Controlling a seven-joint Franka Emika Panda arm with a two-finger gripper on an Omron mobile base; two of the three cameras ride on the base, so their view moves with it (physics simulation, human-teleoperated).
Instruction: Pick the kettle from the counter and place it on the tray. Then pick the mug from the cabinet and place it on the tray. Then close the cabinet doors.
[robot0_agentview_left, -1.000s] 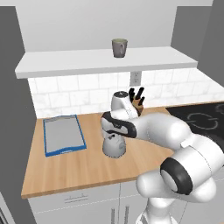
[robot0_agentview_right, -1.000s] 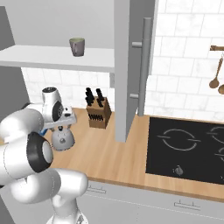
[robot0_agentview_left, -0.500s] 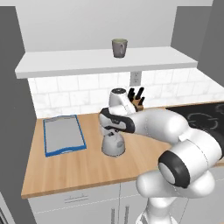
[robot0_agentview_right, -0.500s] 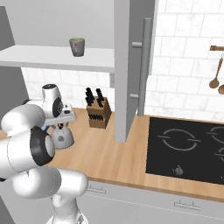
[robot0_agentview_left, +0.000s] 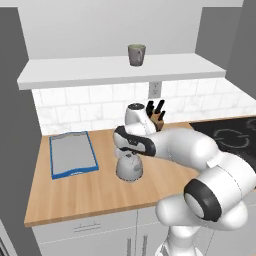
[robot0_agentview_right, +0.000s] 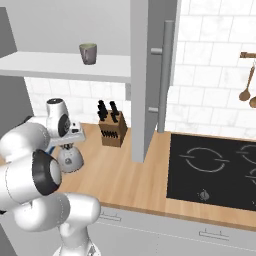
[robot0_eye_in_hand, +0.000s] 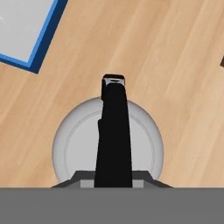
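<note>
Take the kettle as your landmark: it stands upright on the wooden table, silver-grey and squat, and your pincer hangs directly over it. In the hand view the kettle's round dome lies straight below, with its black arched handle running up the middle of the picture. The fingertips themselves are lost at the bottom edge there, so you cannot tell whether the pincer is pinching the handle or merely drawn in around it. From the right base view the pincer sits right at the kettle's top, too close to show any gap.

The tray, grey with a blue rim, lies flat on the table to the left of the kettle in the left base view, near it but not touching. A corner of the tray shows at the upper left of the hand view.

Behind the kettle, against the tiled wall, stands a brown knife block. Above the kettle, on the white shelf floor of the cabinet, the mug stands upright. In the right base view one cabinet door stands swung out, edge-on, with its long silver bar handle, to the right of the kettle. Farther right the black stovetop is set into the table.
</note>
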